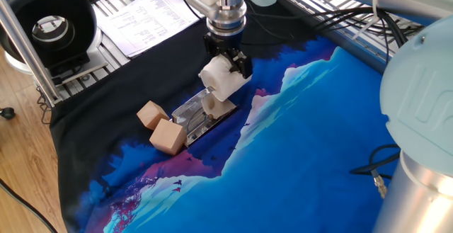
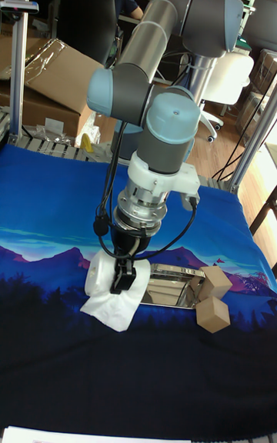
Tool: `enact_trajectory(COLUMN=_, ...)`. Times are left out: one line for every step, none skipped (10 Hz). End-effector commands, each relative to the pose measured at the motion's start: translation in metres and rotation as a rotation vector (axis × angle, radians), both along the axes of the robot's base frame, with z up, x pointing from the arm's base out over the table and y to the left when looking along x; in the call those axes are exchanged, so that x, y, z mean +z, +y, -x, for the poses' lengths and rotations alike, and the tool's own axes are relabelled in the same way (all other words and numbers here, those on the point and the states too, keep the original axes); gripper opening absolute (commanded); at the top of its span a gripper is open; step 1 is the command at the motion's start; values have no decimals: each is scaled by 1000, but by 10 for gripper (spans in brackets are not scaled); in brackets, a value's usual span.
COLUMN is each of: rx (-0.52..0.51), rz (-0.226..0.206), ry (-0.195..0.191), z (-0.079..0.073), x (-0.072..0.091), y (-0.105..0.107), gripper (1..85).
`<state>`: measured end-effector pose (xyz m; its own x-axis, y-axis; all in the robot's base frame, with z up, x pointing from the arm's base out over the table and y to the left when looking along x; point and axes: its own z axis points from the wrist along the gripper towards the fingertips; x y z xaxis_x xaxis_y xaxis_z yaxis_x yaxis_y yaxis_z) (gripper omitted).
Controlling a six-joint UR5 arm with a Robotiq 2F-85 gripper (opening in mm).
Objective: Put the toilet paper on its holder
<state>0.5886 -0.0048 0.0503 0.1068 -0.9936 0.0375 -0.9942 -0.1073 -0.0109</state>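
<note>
My gripper point(image 1: 228, 64) point(image 2: 123, 274) is shut on the toilet paper point(image 1: 220, 82) point(image 2: 108, 289), a soft white roll held tilted. The roll hangs just above the far end of the holder point(image 1: 192, 117) point(image 2: 175, 287), a shiny silver plate lying on the blue cloth. The roll covers the holder's peg in the fixed view, with its pale reflection point(image 1: 210, 103) showing in the plate under it. I cannot tell whether the roll touches the peg.
Two tan wooden cubes point(image 1: 151, 114) point(image 1: 168, 136) sit against the holder's near left end, also seen as cubes point(image 2: 214, 298) at its right in the tall view. Papers point(image 1: 152, 13) and a black round device point(image 1: 49, 22) lie at the back left. Cables point(image 1: 304, 13) run behind the arm.
</note>
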Motion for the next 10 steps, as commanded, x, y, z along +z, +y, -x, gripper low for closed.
enact_trajectory(rx=62, rz=21, ry=-24, z=-7, x=1, y=-6, gripper=523)
enact_trajectory(rx=79, rz=21, ry=-18, z=-5, x=1, y=-6, gripper=523)
enact_trajectory(rx=62, rz=22, ry=-14, z=-4, x=1, y=-6, gripper=533)
enact_trajectory(rx=54, rz=22, ry=-8, z=-2, x=1, y=-6, gripper=543)
enact_trajectory(rx=54, rz=18, ry=18, z=6, x=1, y=-6, gripper=543)
enact_trajectory(rx=69, rz=1, ry=29, z=14, x=3, y=-5, gripper=550)
enact_trajectory(rx=72, rz=-16, ry=36, z=22, x=4, y=-5, gripper=550)
enact_trajectory(rx=42, rz=-51, ry=71, z=36, x=0, y=0, gripper=550)
enact_trajectory(rx=-7, rz=-102, ry=94, z=48, x=-4, y=6, gripper=550)
enact_trajectory(rx=-26, rz=-118, ry=96, z=53, x=-8, y=6, gripper=550)
